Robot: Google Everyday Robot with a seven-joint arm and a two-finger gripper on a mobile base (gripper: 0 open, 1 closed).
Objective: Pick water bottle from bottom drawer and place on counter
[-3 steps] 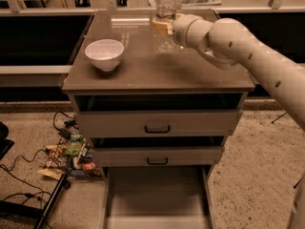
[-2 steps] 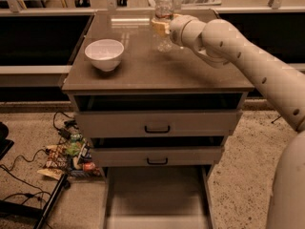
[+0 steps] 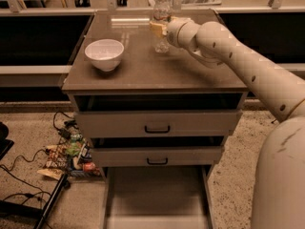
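The water bottle [image 3: 161, 37], clear with a white cap and a red label band, stands upright on the counter [image 3: 152, 70] at its back middle. My gripper [image 3: 160, 28] is at the bottle's mid-height, reaching in from the right and partly covering its label. The bottom drawer [image 3: 157, 194] is pulled out at the foot of the cabinet and shows a plain grey floor with nothing on it.
A white bowl [image 3: 104, 54] sits on the counter's left side. The two upper drawers with black handles [image 3: 157, 129] are slightly ajar. Cables and colourful clutter [image 3: 69, 154] lie on the floor to the left. My arm [image 3: 248, 66] crosses the counter's right side.
The bottle and gripper have moved a little to the left. My arm's elbow has shifted slightly lower and closer to the camera.
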